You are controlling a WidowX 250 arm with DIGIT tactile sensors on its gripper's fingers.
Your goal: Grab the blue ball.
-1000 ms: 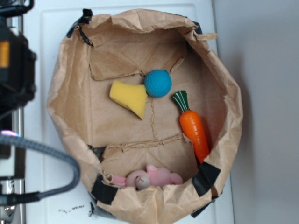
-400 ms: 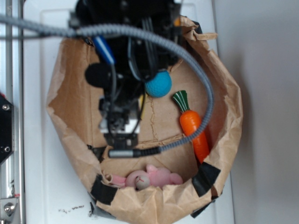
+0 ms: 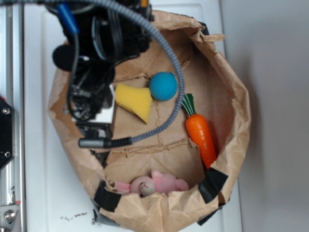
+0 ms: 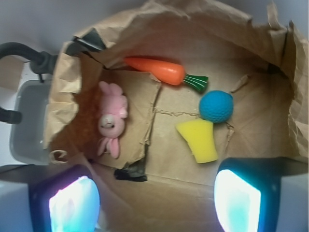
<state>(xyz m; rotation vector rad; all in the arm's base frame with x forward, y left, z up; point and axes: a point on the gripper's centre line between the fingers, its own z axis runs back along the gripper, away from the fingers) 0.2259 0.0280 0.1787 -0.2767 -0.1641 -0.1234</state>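
Blue ball (image 3: 163,86) is seen on the floor of the paper bag (image 3: 231,101), touching the yellow wedge (image 3: 134,101) on its left, with the carrot (image 3: 200,131) just to its right. Nothing is held by the gripper (image 4: 154,200), whose fingers (image 4: 237,203) are spread wide. A pink bunny (image 3: 153,184), partly hidden, apparently lies at the near wall.
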